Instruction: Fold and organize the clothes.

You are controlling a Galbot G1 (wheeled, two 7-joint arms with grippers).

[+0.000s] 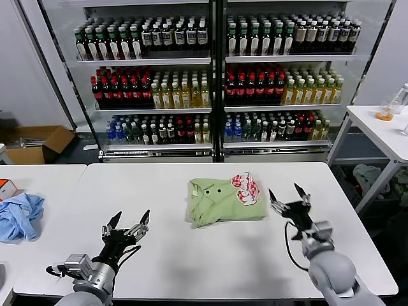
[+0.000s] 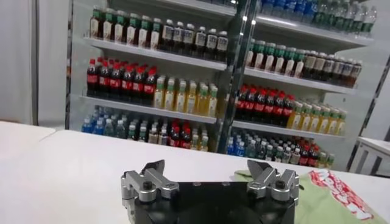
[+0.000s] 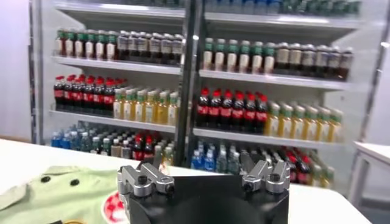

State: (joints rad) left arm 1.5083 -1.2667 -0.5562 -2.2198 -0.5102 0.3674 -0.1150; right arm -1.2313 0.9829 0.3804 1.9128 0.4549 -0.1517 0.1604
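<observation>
The light green shirt (image 1: 221,200) lies folded into a compact rectangle on the white table (image 1: 191,261), collar and dark buttons up, its pink-red-white print (image 1: 246,189) at the right end. It also shows in the left wrist view (image 2: 332,201) and the right wrist view (image 3: 58,195). My left gripper (image 1: 131,221) is open and empty, held above the table left of and nearer than the shirt. My right gripper (image 1: 285,193) is open and empty, just right of the shirt, apart from it.
A light blue garment (image 1: 19,215) lies crumpled on the adjoining table at far left, by an orange-white box (image 1: 6,187). Drink shelves (image 1: 210,76) stand behind the table. A side table (image 1: 382,131) stands at the right, a cardboard box (image 1: 35,143) on the floor at left.
</observation>
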